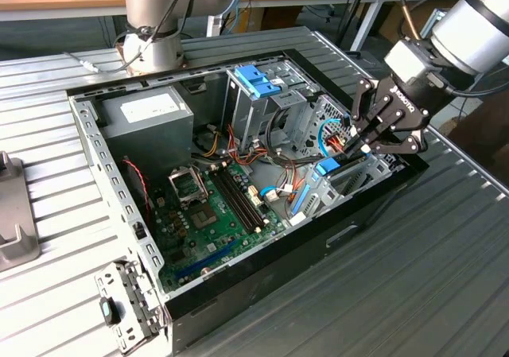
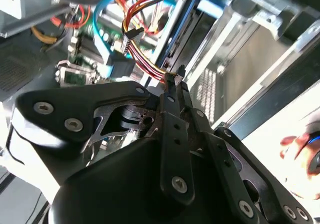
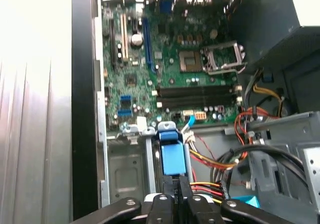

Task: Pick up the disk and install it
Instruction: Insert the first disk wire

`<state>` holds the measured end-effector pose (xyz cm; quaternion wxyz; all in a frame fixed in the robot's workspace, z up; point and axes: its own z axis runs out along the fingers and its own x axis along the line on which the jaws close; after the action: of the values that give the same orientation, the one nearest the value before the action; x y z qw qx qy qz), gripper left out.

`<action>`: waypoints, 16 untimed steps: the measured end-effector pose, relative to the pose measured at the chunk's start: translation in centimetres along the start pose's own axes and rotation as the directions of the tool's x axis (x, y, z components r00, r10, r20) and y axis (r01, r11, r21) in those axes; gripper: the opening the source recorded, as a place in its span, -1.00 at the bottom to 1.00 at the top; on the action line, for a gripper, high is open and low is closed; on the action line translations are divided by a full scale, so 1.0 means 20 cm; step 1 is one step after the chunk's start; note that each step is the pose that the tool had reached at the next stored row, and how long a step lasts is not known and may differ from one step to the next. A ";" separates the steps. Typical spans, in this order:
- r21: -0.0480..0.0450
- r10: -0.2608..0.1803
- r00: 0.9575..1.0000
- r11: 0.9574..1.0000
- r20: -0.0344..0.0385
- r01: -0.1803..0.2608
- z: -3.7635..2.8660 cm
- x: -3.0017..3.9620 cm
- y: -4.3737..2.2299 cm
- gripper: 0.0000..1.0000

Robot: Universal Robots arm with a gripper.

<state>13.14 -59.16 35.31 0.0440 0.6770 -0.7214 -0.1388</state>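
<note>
In the exterior view the disk stands on edge in the narrow bay at the case's corner on the exterior view's right, its light-blue carrier end showing. My gripper hangs right over it, fingers drawn together on the disk's upper edge. The first wrist view looks along the disk, where the blue carrier sits between grey metal bay walls just beyond my gripper. In the second wrist view the black fingers are pressed close together beside red and yellow cables.
The open computer case lies on a ribbed metal table. Inside are the green motherboard, the grey power supply and a tall drive cage with a blue-handled carrier. Loose cables run close to the bay.
</note>
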 end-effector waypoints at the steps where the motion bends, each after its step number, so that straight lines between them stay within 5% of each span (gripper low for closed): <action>1: -0.035 0.005 1.000 0.999 -0.002 -0.005 -0.001 -0.004 -0.010 -0.67; 2: -0.055 0.008 1.000 0.998 -0.004 -0.008 -0.003 -0.008 -0.027 -0.67; 8: -0.075 0.011 1.000 0.997 -0.005 -0.011 0.002 -0.025 -0.098 -0.67; 11: -0.083 0.014 1.000 0.996 -0.014 -0.015 -0.001 -0.042 -0.152 -0.67; 16: -0.090 0.009 1.000 0.996 -0.022 -0.011 0.003 -0.059 -0.195 -0.67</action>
<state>16.99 -58.16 34.39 0.0828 0.6722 -0.7173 -0.1635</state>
